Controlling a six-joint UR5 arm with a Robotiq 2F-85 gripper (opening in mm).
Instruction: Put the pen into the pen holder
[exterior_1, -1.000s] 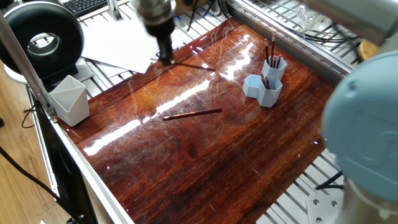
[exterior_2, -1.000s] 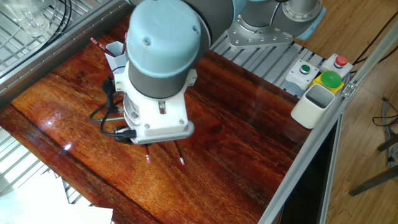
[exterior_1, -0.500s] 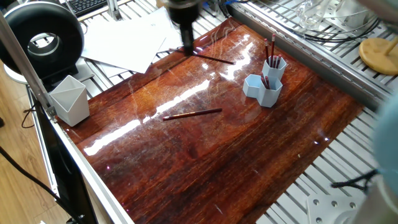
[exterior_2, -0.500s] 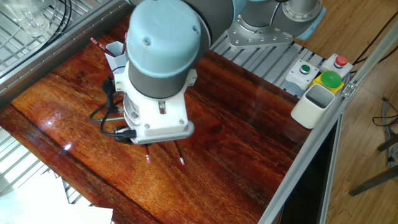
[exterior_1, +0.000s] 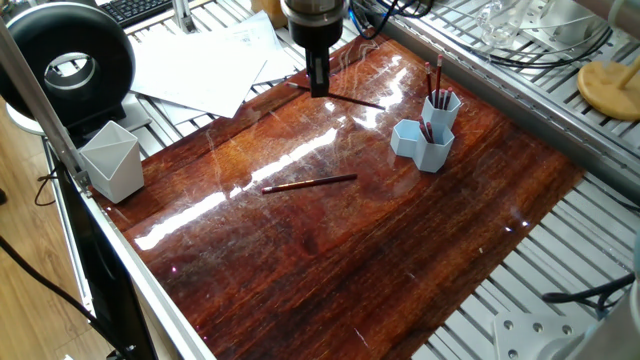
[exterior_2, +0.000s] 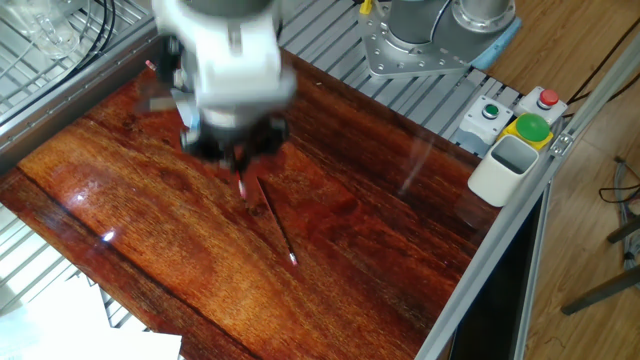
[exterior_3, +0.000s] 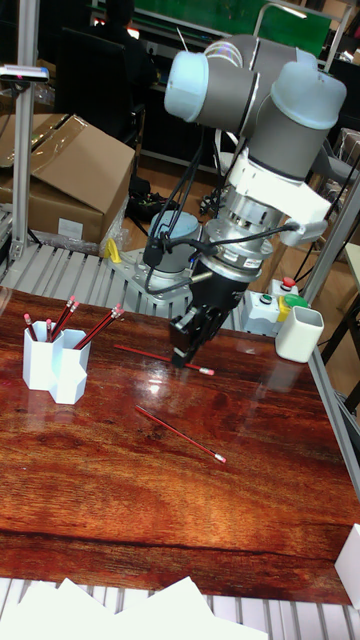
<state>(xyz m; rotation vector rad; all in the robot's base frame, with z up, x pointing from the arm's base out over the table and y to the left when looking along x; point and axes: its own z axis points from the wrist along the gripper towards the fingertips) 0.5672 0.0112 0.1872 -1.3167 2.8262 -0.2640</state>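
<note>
The hand (exterior_3: 182, 353) holds one pen (exterior_3: 165, 358) near its middle, the pen lying about level well above the desk (exterior_1: 350, 260); in the blurred view from the other side the grip cannot be checked, so it only seems firm. The pen holder (exterior_1: 428, 128) stands well apart toward the far edge, with several pens already in its tubes. A second pen (exterior_1: 310, 183) lies free on the desk. The risk is that a level pen cannot enter a narrow tube: it may strike the rim or the standing pens and tip the light holder. The thin pen may also turn between the fingers.
</note>
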